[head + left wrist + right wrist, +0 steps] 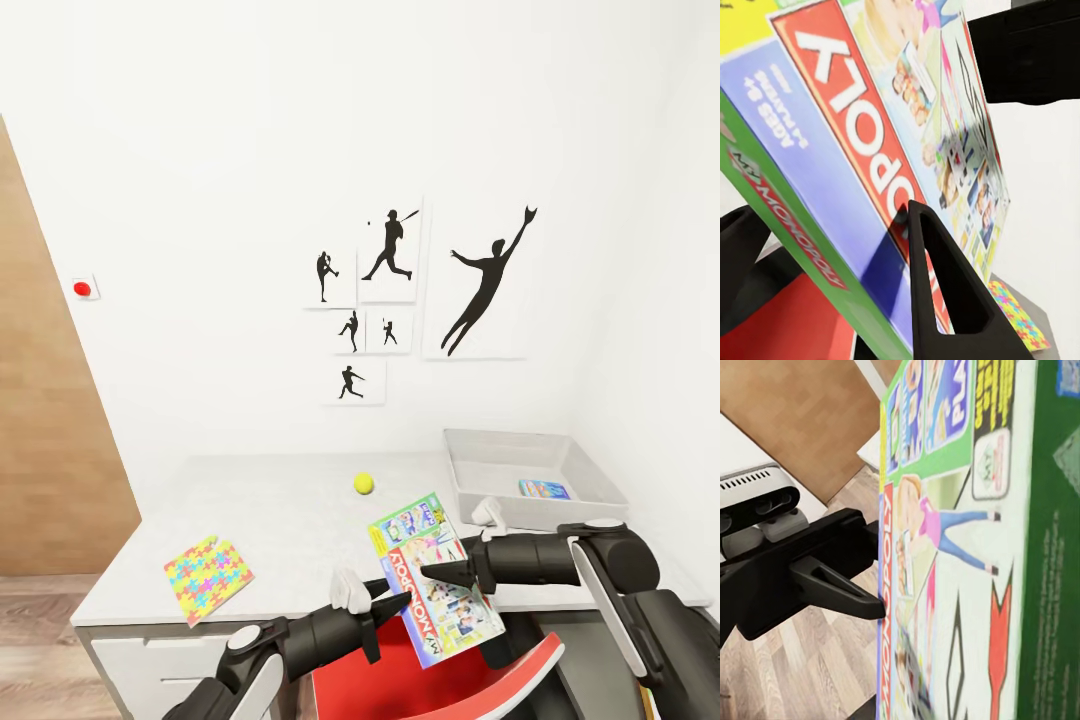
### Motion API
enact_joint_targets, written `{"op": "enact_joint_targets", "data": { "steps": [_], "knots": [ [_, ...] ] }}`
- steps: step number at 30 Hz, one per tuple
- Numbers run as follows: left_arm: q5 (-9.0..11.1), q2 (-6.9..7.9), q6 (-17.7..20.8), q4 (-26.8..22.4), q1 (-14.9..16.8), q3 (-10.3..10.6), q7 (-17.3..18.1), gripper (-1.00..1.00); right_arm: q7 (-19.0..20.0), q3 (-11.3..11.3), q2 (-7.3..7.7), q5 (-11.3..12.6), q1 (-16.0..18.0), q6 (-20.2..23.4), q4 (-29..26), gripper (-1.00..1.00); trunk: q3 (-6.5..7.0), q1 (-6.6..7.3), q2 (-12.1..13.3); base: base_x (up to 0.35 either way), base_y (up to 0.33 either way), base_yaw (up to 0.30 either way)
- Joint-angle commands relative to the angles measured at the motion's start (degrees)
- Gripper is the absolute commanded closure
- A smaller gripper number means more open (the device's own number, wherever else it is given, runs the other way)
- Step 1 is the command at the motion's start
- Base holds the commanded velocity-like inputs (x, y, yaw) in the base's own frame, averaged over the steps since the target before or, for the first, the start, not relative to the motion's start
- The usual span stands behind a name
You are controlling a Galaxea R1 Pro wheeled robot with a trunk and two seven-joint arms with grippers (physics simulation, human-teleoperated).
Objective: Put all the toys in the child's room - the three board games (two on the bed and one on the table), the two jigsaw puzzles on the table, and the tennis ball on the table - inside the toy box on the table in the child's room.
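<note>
A green-white-red Monopoly board game hangs tilted in front of the table, above a red chair. My left gripper is shut on its lower edge, one finger on the printed face and one behind. My right gripper reaches across the box's face from the right; its hold is unclear. The box face shows close in the right wrist view. A tennis ball and a jigsaw puzzle lie on the table. The grey toy box at the back right holds a small blue board game.
A red chair stands under the held box, tucked at the table's front. White walls with black athlete silhouettes close off the back and right. A wooden panel stands to the left, with wood floor below it.
</note>
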State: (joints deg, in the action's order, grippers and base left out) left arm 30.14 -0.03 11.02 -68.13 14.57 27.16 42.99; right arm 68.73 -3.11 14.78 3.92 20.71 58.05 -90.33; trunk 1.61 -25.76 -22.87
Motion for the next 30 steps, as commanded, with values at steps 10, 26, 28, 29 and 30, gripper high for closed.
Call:
{"op": "enact_joint_targets", "data": {
  "steps": [10,26,28,29,30],
  "knots": [
    [0.5,-0.12,0.7,0.0,0.0,0.0,0.1,1.00,-0.2,0.1,0.06,0.4,0.1,0.5,0.1,-1.00,-0.02,-0.02,0.0,0.000,0.000,0.000],
    [0.6,0.11,0.6,-0.1,0.0,0.0,0.9,1.00,-0.2,0.4,0.33,0.6,0.2,0.5,0.1,-1.00,-0.02,-0.02,0.0,0.000,0.000,0.000],
    [0.6,0.21,0.6,-0.1,0.0,-0.1,1.2,1.00,-0.2,0.4,0.40,0.6,0.2,0.5,0.1,-1.00,-0.02,-0.02,0.0,0.000,0.000,0.000],
    [0.7,0.24,0.6,-0.1,0.0,-0.2,1.3,1.00,-0.2,0.4,0.42,0.7,0.2,0.5,0.1,-1.00,-0.02,-0.02,0.0,0.000,0.000,0.000],
    [0.7,0.27,0.5,-0.2,0.0,-0.2,1.4,1.00,-0.2,0.4,0.44,0.7,0.2,0.5,0.1,-1.00,-0.02,-0.02,0.0,0.000,0.000,0.000]
  ]
}}
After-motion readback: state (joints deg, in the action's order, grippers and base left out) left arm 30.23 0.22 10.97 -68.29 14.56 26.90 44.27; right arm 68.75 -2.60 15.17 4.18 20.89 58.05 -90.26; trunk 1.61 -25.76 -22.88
